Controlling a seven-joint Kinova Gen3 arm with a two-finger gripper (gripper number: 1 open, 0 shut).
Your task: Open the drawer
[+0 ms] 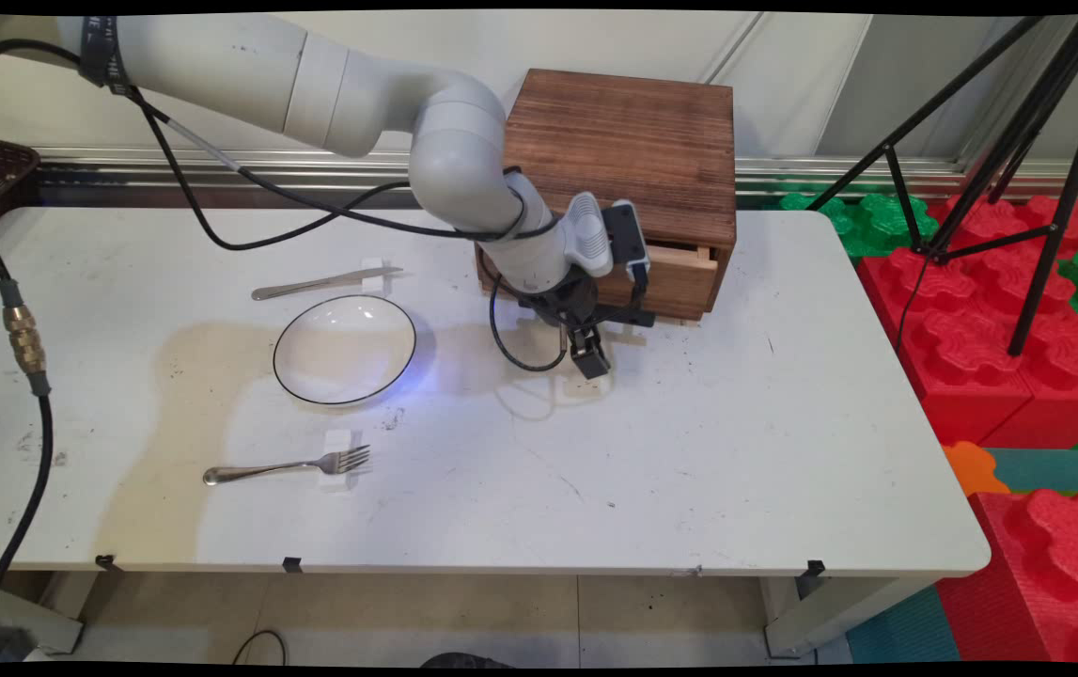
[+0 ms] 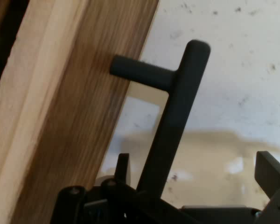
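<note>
Black gripper (image 1: 588, 357) hangs low in front of the wooden drawer box (image 1: 623, 179), with its fingers spread – one finger (image 2: 122, 169) sits on each side of the dark drawer handle (image 2: 177, 121) and neither clamps it. Its drawer (image 1: 684, 268) is pulled out a little. Left of the box lies a white plate (image 1: 345, 349) – a knife (image 1: 322, 282) behind that plate, a fork (image 1: 289, 465) before it, all on the white table (image 1: 689, 470).
</note>
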